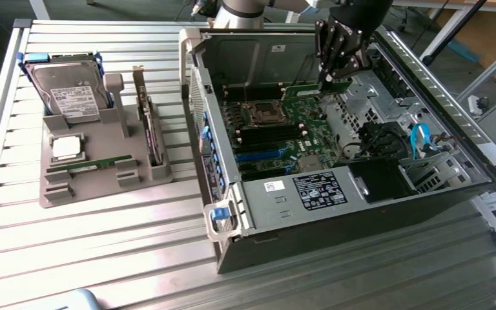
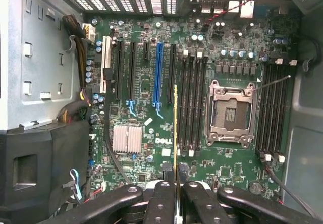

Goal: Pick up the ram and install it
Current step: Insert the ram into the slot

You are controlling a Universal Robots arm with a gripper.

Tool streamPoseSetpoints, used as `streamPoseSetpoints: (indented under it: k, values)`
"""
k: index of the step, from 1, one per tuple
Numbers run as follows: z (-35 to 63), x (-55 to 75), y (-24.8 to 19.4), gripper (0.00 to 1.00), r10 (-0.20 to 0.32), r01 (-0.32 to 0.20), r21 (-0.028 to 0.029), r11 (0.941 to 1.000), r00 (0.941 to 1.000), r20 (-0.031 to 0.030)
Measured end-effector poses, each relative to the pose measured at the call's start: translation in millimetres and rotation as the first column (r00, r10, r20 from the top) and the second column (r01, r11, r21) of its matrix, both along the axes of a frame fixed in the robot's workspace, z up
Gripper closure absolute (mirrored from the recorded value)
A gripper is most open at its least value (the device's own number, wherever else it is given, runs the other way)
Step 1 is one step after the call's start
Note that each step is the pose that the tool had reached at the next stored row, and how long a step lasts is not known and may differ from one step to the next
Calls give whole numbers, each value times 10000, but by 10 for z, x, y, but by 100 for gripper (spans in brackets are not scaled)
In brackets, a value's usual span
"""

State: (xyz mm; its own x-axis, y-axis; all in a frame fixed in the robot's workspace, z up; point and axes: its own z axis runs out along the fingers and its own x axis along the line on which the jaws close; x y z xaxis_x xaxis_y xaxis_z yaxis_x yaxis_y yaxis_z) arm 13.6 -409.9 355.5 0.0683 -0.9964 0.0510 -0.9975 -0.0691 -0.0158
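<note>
Inside, gripper [image 2: 175,187] pinching ram [image 2: 175,128] edge-on over slots [image 2: 192,103], outside, drive [image 1: 72,93] on tray [image 1: 93,191]

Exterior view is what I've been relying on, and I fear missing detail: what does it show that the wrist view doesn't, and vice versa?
Exterior view: the grey parts tray on the slatted table, carrying a hard drive and a silver processor chip.
Wrist view: the ram seen edge-on, running alongside the black memory slots, and the Dell marking on the board.
Both: the claw shut on the ram, the motherboard and the processor socket, inside the open computer case.
</note>
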Motion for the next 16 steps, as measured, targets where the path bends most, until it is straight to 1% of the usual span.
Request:
streamPoseSetpoints:
  k: [16]
  values:
    - [-67, -36, 0, 87, 0, 0, -1, 10000, 10000, -1]
